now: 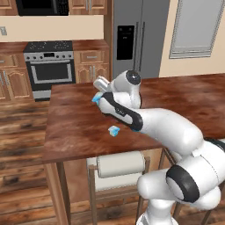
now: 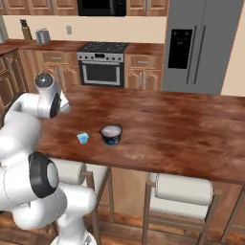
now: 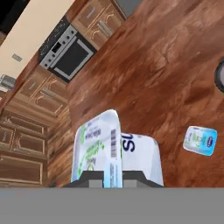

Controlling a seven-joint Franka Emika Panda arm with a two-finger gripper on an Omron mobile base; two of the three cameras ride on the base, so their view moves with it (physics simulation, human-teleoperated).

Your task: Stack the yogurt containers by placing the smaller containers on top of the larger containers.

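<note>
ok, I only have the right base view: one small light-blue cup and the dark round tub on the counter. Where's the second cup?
Observer: The second small light-blue translucent cup is in the hand view, with the fingers shut on it.
Operator: Lifted or resting?
Observer: Lifted. The left base view shows it beside the arm's wrist, clear of the brown wooden counter.
Operator: Over the tub?
Observer: Not yet. In the hand view the round dark navy tub sits at the far right edge, well off to the side of the held cup.
</note>
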